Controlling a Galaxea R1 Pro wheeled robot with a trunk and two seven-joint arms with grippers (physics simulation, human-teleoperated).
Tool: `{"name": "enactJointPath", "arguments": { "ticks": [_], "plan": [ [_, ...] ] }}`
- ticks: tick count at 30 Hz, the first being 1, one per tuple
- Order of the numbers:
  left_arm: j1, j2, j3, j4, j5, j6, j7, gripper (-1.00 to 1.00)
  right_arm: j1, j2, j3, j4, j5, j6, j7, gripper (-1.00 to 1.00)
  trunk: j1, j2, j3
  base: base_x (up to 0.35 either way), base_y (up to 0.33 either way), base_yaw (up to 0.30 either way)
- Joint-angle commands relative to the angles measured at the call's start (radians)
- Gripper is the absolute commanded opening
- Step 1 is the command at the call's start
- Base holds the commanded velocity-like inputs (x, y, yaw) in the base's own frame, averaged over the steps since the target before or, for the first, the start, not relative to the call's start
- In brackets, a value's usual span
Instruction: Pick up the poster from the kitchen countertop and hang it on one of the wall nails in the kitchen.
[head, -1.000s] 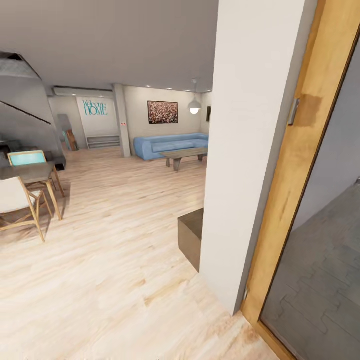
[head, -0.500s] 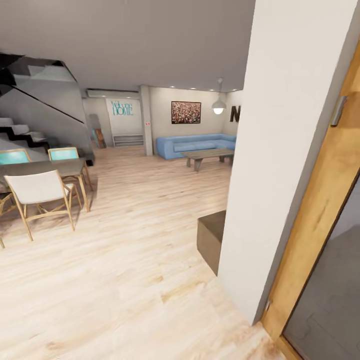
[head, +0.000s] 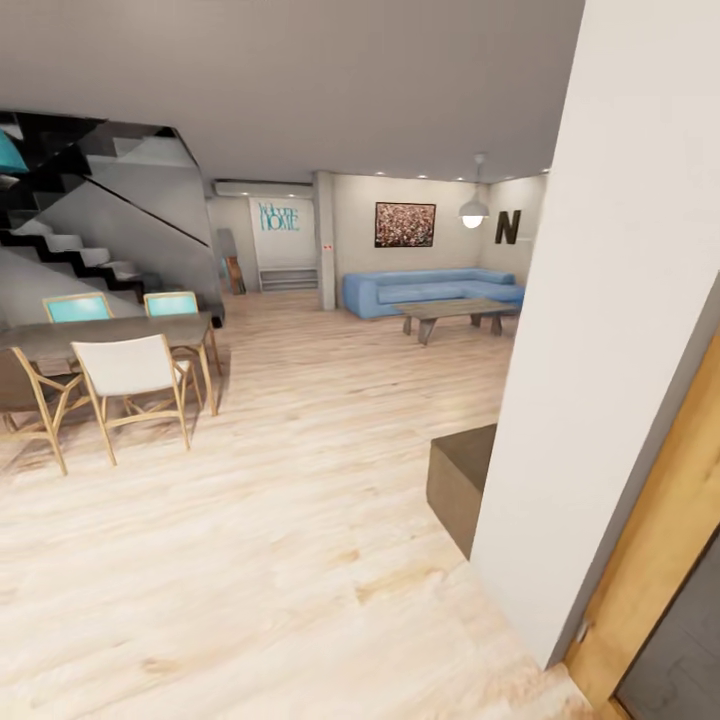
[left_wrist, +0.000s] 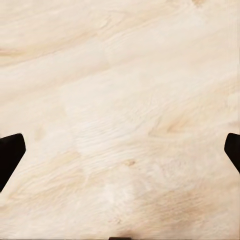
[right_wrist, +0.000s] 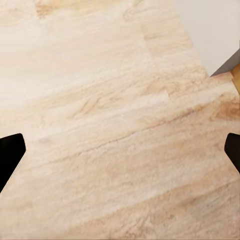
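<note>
The poster and the kitchen countertop are out of view; I am looking across an open living and dining room. In the left wrist view, my left gripper (left_wrist: 120, 150) is open, its dark fingertips (left_wrist: 10, 155) far apart at the picture's edges, with bare pale wood floor between them. My right gripper (right_wrist: 120, 152) is open too, its fingertips (right_wrist: 10, 155) spread over the same floor, and a white wall corner (right_wrist: 215, 30) lies close by.
A white wall pillar (head: 610, 330) and a wooden door frame (head: 660, 570) stand close on the right, with a low brown block (head: 458, 482) at the pillar's foot. A dining table with chairs (head: 120, 375) is at the left. A blue sofa (head: 430, 290), coffee table (head: 455, 315), stairs (head: 70, 250), reddish-brown picture (head: 405, 224) and teal lettering (head: 278, 217) lie further back.
The whole view has swung to the left: the pillar and door frame have slid right, as have the dining table and stairs, and a black letter N has come into sight.
</note>
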Motion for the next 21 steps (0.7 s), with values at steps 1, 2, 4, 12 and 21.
{"name": "enactJointPath", "arguments": {
  "ticks": [1, 2, 4, 12, 21],
  "plan": [
    [0.0, 0.0, 0.001, -0.001, 0.0, -0.002, 0.0, 1.0, -0.001, 0.0, 0.0, 0.001, 0.004, -0.003, 0.0, 1.0, 0.0, 0.0, -0.001, 0.0, 0.017, 0.283],
    [0.0, 0.0, 0.0, -0.001, -0.001, -0.002, 0.0, 1.0, -0.001, 0.0, 0.001, 0.001, 0.004, -0.004, 0.0, 1.0, 0.0, 0.0, -0.001, 0.0, 0.004, 0.291],
    [0.0, 0.0, 0.0, -0.001, 0.0, -0.002, 0.0, 1.0, -0.001, 0.001, 0.001, 0.001, 0.004, -0.004, 0.0, 1.0, 0.0, 0.0, -0.001, 0.0, 0.003, 0.291],
    [0.0, 0.0, 0.0, -0.001, 0.0, -0.002, 0.0, 1.0, -0.001, 0.001, 0.002, 0.001, 0.004, -0.004, -0.001, 1.0, 0.0, 0.0, -0.001, 0.0, 0.001, 0.293],
    [0.0, 0.0, 0.001, -0.001, 0.0, -0.002, 0.0, 1.0, -0.001, 0.001, 0.002, 0.001, 0.004, -0.003, -0.001, 1.0, 0.0, 0.0, -0.001, 0.001, 0.001, 0.282]
  ]
}}
